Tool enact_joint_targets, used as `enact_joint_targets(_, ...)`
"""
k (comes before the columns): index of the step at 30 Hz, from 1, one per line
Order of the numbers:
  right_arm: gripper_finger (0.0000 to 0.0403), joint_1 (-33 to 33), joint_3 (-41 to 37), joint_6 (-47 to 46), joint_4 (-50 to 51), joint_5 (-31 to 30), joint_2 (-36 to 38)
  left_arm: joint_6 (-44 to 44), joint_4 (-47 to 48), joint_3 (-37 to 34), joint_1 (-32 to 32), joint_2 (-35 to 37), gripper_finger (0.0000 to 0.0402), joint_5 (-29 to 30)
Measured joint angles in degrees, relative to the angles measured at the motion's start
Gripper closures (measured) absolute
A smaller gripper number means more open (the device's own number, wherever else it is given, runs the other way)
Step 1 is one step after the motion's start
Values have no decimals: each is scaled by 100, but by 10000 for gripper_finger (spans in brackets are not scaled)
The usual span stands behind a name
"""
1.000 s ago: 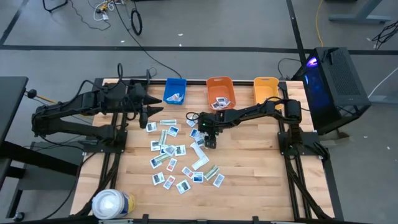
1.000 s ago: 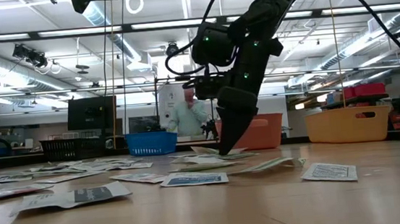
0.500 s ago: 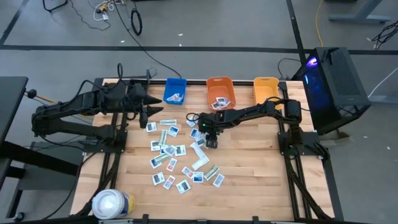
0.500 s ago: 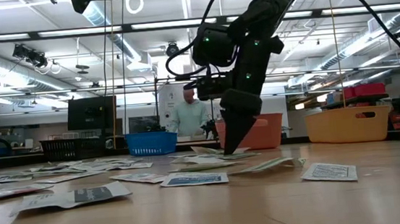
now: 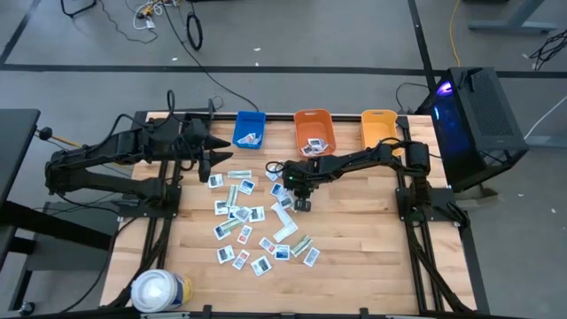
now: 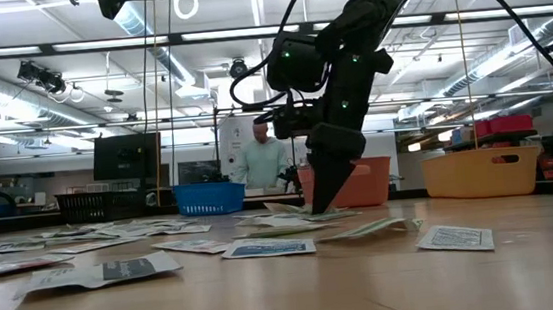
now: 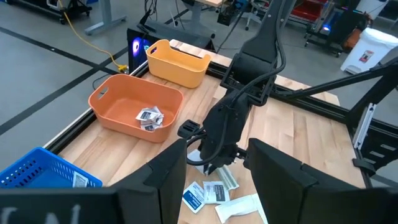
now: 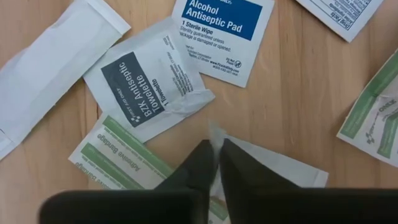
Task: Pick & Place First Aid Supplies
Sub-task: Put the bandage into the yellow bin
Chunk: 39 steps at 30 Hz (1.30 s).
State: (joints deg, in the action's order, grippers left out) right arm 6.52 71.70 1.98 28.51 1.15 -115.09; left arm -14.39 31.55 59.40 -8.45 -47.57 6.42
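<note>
Many first aid supplies (image 5: 244,217), small white and pale green packets, lie flat and scattered across the middle of the table. My right gripper (image 5: 301,205) points steeply down at the pile's right edge, with its tips on the table (image 6: 321,208). It is shut on a white packet (image 8: 273,167), which lies partly over a green-striped bandage strip (image 8: 118,158). A BZK antiseptic packet (image 8: 146,93) and an alcohol pad (image 8: 224,31) lie just beyond it. My left gripper (image 5: 213,157) hovers open above the far left of the table, touching nothing. My right gripper pinches the white packet's raised corner (image 8: 216,133) between its two fingers (image 8: 193,167), coming from above and pointing steeply down. The corner sticks up between the fingertips. The rest of the packet lies on the table and on the green strip.
Blue (image 5: 249,129), orange (image 5: 313,131) and yellow (image 5: 378,127) bins stand along the far edge, and the blue and orange ones hold a few packets. A large white-lidded tub (image 5: 159,291) sits at the near left corner. A person (image 6: 260,161) stands in the room beyond the table.
My right gripper has stayed low at the pile. It has tipped a little, so that its fingertips have shifted slightly toward the table's right edge. The packets around it lie as before.
</note>
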Motion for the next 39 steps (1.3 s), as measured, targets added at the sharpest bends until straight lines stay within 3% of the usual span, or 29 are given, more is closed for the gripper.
enact_joint_targets(4, 397, 0, -4, 2, -2, -7, 0, 0, -2, 0, 0, 0, 225, 0)
enact_joint_targets(15, 401, 13, -50, -334, 44, -112, 241, -2, -76, 0, 0, 7, 225, 0)
enact_joint_targets(29, 403, 311, -22, -1671, -28, -152, 1752, -1, -367, 0, 2, 9, 225, 0)
enact_joint_targets(35, 403, 474, -13, -2219, 316, -171, 2542, 4, -398, 0, 2, 11, 225, -116)
enact_joint_targets(39, 403, 544, -10, -2413, 741, -531, 3021, 7, -390, 0, 2, 11, 226, -173)
